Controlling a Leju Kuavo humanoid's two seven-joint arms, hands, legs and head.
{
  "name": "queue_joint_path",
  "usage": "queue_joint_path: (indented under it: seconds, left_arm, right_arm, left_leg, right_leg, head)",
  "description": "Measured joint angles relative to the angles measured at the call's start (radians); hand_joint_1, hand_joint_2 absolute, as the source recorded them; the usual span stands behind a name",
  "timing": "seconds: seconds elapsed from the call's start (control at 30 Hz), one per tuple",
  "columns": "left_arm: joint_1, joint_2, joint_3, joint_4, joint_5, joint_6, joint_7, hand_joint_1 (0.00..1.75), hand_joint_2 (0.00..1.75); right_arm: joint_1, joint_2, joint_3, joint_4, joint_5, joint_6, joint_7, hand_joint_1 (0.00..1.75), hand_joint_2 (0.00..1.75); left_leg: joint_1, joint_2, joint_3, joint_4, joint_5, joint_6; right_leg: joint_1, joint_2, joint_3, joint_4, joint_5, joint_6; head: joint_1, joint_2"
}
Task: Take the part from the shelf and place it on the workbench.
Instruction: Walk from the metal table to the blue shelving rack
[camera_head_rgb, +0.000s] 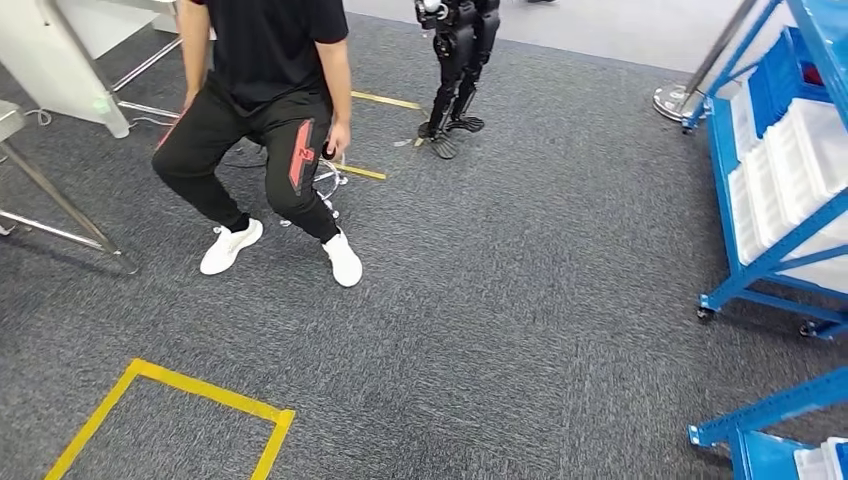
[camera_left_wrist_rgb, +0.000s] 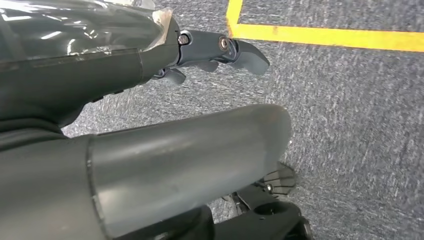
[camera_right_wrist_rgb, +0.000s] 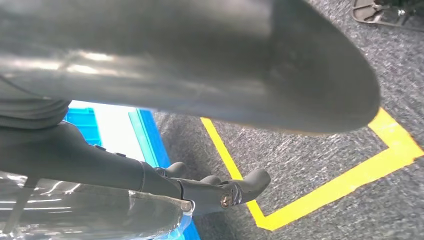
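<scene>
Head view: your blue shelf (camera_head_rgb: 775, 200) runs down the right edge, cut off by the frame; its white bins (camera_head_rgb: 800, 165) are visible, but no part can be made out in them. A seated person (camera_head_rgb: 265, 110) at upper left is cropped above the chest. Wrist views: the left hand (camera_left_wrist_rgb: 220, 52) and right hand (camera_right_wrist_rgb: 220, 190) hang over grey carpet (camera_head_rgb: 500, 300) with yellow tape (camera_head_rgb: 180, 400), fingers loosely extended, holding nothing, palms largely hidden
</scene>
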Motion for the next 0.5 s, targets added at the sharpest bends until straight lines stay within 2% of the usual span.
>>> queue_joint_path:
  seconds: [0.03,0.07,0.13,0.17,0.2,0.23,0.3,0.33,0.37,0.4,0.43,0.47,0.5]
  left_arm:
    - [0.003,-0.002,0.001,0.000,-0.001,0.007,-0.003,0.00,0.00]
    - [0.006,-0.003,0.001,0.000,-0.003,0.014,-0.004,0.00,0.00]
    - [0.008,-0.006,0.001,0.001,-0.012,0.031,-0.005,0.00,0.00]
    - [0.007,-0.007,0.000,0.001,-0.019,0.038,-0.007,0.00,0.00]
    - [0.007,-0.008,0.000,0.001,-0.024,0.044,-0.008,0.00,0.00]
    - [0.009,-0.008,0.000,0.001,-0.030,0.047,-0.010,0.00,0.00]
    - [0.014,-0.007,-0.002,0.003,-0.044,0.052,-0.006,0.00,0.00]
    - [0.018,-0.006,-0.004,0.003,-0.051,0.054,-0.002,0.00,0.00]
    - [0.021,-0.004,-0.006,0.003,-0.058,0.056,0.003,0.00,0.00]
    - [0.024,-0.003,-0.009,0.004,-0.063,0.056,0.007,0.00,0.00]
    - [0.026,-0.002,-0.013,0.004,-0.069,0.055,0.008,0.00,0.00]
    - [0.026,0.000,-0.017,0.004,-0.076,0.054,0.008,0.00,0.00]
    - [0.026,0.003,-0.023,0.004,-0.085,0.052,0.006,0.00,0.00]
  right_arm:
    - [-0.004,0.000,0.004,-0.001,0.005,0.004,0.003,0.00,0.00]
    - [-0.007,0.000,0.008,-0.001,0.010,0.008,0.005,0.00,0.00]
    - [-0.009,0.000,0.015,-0.002,0.018,0.018,0.009,0.00,0.00]
    - [-0.009,0.001,0.016,-0.002,0.020,0.024,0.010,0.00,0.00]
    - [-0.008,0.002,0.017,-0.002,0.020,0.028,0.008,0.00,0.00]
    - [-0.007,0.002,0.016,-0.002,0.015,0.031,0.003,0.00,0.00]
    - [-0.003,0.004,0.012,-0.002,-0.001,0.034,-0.015,0.00,0.00]
    - [0.002,0.004,0.008,-0.002,-0.009,0.034,-0.026,0.00,0.00]
    - [0.008,0.005,0.003,-0.002,-0.015,0.034,-0.035,0.00,0.00]
    - [0.015,0.005,-0.001,-0.002,-0.020,0.035,-0.041,0.00,0.00]
    - [0.022,0.006,-0.006,-0.002,-0.026,0.036,-0.047,0.00,0.00]
    - [0.028,0.007,-0.011,-0.002,-0.034,0.038,-0.052,0.00,0.00]
    - [0.033,0.009,-0.019,-0.001,-0.044,0.041,-0.056,0.00,0.00]
  left_leg:
    - [-0.003,0.009,0.002,0.001,-0.003,-0.005]
    - [-0.006,0.018,0.005,0.002,-0.006,-0.011]
    - [-0.006,0.035,0.011,0.000,-0.009,-0.021]
    - [-0.003,0.033,0.014,0.002,-0.013,-0.028]
    - [0.001,0.018,0.011,0.012,-0.024,-0.034]
    - [0.003,-0.008,-0.001,0.044,-0.049,-0.039]
    - [0.006,-0.065,-0.056,0.168,-0.121,-0.044]
    - [0.006,-0.079,-0.092,0.241,-0.153,-0.045]
    - [0.006,-0.084,-0.118,0.290,-0.165,-0.044]
    - [0.006,-0.086,-0.130,0.304,-0.156,-0.043]
    - [0.006,-0.089,-0.123,0.278,-0.127,-0.041]
    - [0.006,-0.098,-0.099,0.219,-0.086,-0.037]
    - [0.008,-0.122,-0.069,0.146,-0.045,-0.032]
  right_leg:
    - [0.001,-0.017,0.028,-0.050,0.016,-0.004]
    - [0.003,-0.027,0.041,-0.075,0.023,-0.011]
    - [0.007,-0.012,0.035,-0.079,0.028,-0.029]
    - [0.003,-0.002,0.035,-0.080,0.029,-0.036]
    - [-0.001,0.008,0.037,-0.082,0.031,-0.043]
    - [-0.005,0.019,0.039,-0.083,0.034,-0.052]
    - [-0.006,0.040,0.039,-0.084,0.039,-0.063]
    - [-0.004,0.053,0.037,-0.083,0.040,-0.066]
    - [-0.002,0.066,0.036,-0.083,0.040,-0.067]
    - [-0.001,0.079,0.036,-0.082,0.041,-0.068]
    - [0.000,0.093,0.038,-0.082,0.041,-0.068]
    - [0.000,0.106,0.039,-0.082,0.041,-0.067]
    - [0.000,0.119,0.040,-0.082,0.041,-0.067]
  head:
    - [-0.001,0.000]
    - [-0.002,0.000]
    - [-0.004,0.000]
    - [-0.005,0.000]
    - [-0.006,0.000]
    - [-0.008,0.000]
    - [-0.011,0.000]
    - [-0.011,0.000]
    - [-0.011,0.000]
    - [-0.011,0.000]
    - [-0.011,0.000]
    - [-0.011,0.000]
    - [-0.011,0.000]
